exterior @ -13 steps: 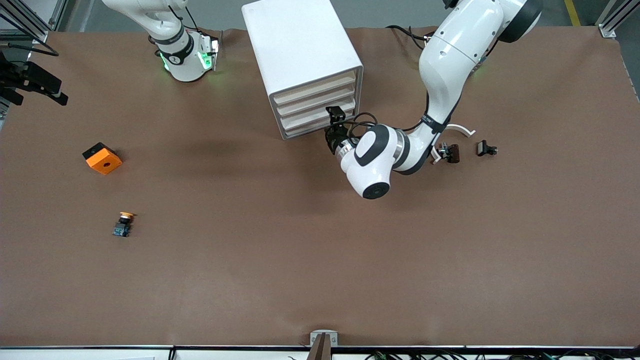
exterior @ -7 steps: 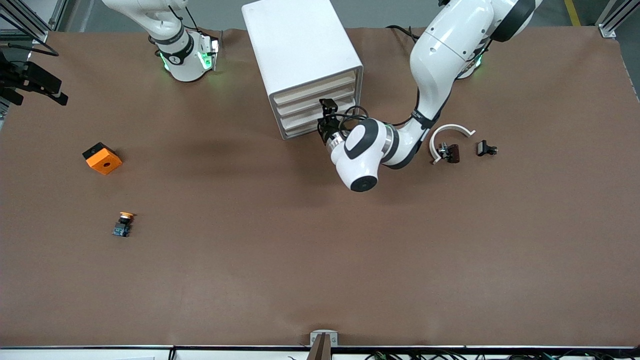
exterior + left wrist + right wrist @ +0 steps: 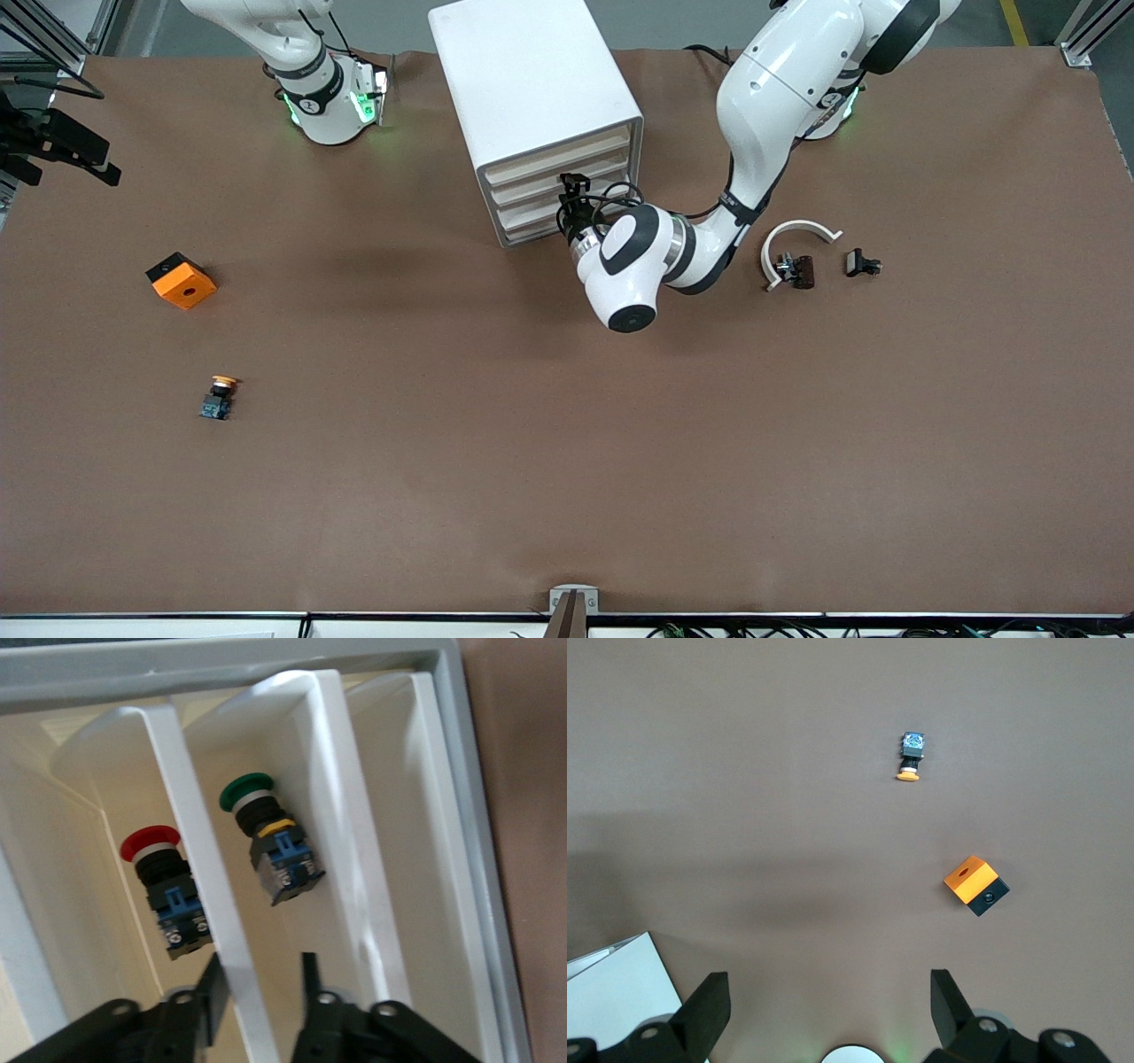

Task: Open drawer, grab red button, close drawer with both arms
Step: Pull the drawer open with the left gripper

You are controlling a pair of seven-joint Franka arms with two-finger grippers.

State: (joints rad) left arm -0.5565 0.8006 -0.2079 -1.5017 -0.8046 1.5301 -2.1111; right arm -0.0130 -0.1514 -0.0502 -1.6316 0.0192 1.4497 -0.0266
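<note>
The white cabinet holds four stacked cream-fronted drawers, all pushed in. My left gripper is at the middle drawer fronts. In the left wrist view it is open, its fingers astride a white drawer edge. The red-capped button lies in the drawer on one side of that edge, and a green-capped button in the one beside it. The right arm waits at its base, with the right gripper open and empty over bare table.
An orange cube and a yellow-orange-capped button lie toward the right arm's end; both show in the right wrist view. A white curved piece and two small black parts lie toward the left arm's end.
My left gripper has moved in toward the cabinet's drawer fronts and a little toward the right arm's end. The right arm has not moved.
</note>
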